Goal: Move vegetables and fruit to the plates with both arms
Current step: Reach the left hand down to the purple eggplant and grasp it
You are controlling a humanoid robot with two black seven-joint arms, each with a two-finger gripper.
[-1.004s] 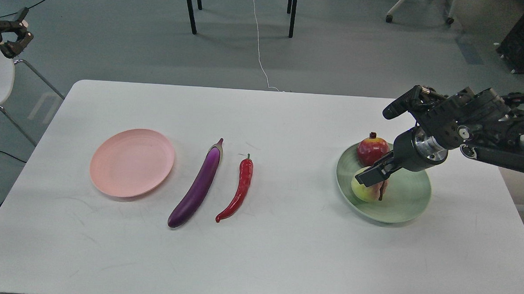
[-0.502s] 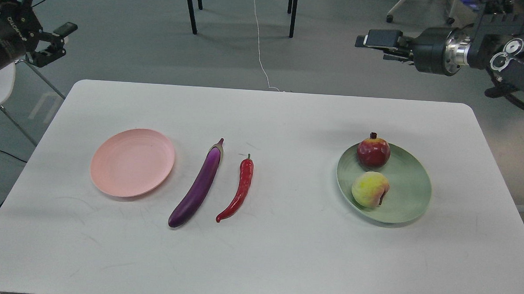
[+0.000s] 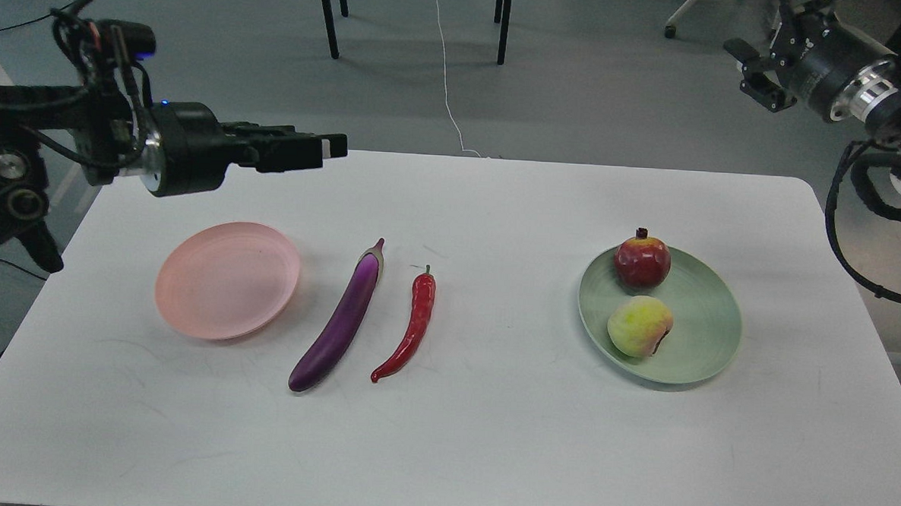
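The purple eggplant (image 3: 339,322) and the red chili pepper (image 3: 411,328) lie side by side on the white table (image 3: 488,437), right of the empty pink plate (image 3: 227,279). The pomegranate (image 3: 642,261) and the peach (image 3: 639,326) sit on the green plate (image 3: 702,325) at the right. My left gripper (image 3: 333,155) hovers above the table's far edge, beyond the pink plate and the eggplant, pointing right, fingers wide open and empty. My right gripper (image 3: 755,68) is raised at the top right, off the table, open and empty.
Black chair or table legs (image 3: 328,16) and a white cable (image 3: 447,78) are on the grey floor beyond the table. My right arm's cables (image 3: 839,224) hang near the table's right edge.
My right gripper let go of the peach on the green plate, lifted and pulled back to the top right. My left arm swung in from the far left to above the table's far edge.
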